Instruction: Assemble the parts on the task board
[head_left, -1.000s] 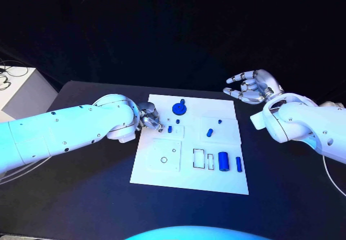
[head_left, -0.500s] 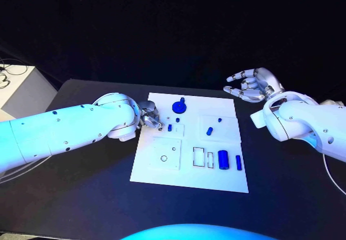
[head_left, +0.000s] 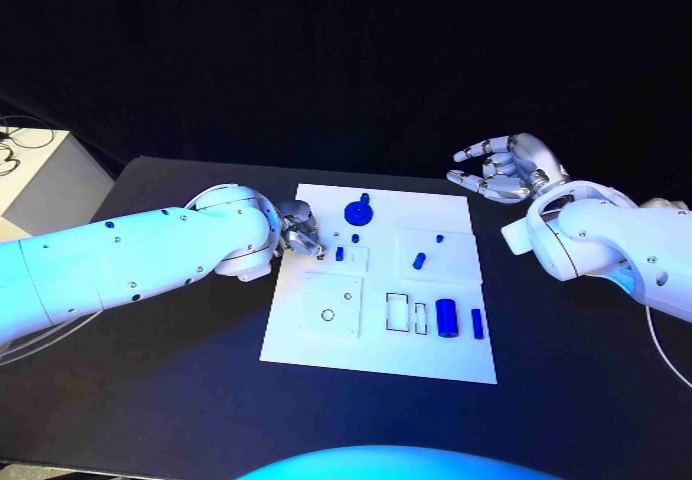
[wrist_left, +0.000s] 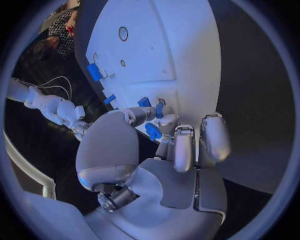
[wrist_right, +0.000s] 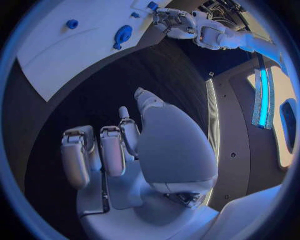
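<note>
The white task board (head_left: 378, 352) lies mid-table. On it are a round blue part with a knob (head_left: 358, 213), two small blue pegs (head_left: 355, 240) (head_left: 339, 255), a blue piece (head_left: 418, 262), a blue cylinder (head_left: 447, 318) and a blue bar (head_left: 477, 324). My left hand (head_left: 299, 232) sits at the board's left edge with its fingers curled together. In the left wrist view a blue piece (wrist_left: 153, 131) shows right between thumb and fingertips; I cannot tell whether it is gripped. My right hand (head_left: 505, 168) hangs off the board's far right corner, fingers curled, holding nothing.
A square plate with a round hole (head_left: 330, 308) and two outlined rectangular slots (head_left: 397, 314) take up the board's near half. A pale box (head_left: 43, 185) stands beyond the table's left edge. Black table (head_left: 173, 400) surrounds the board.
My right hand has not moved. The left hand and the parts have stayed put.
</note>
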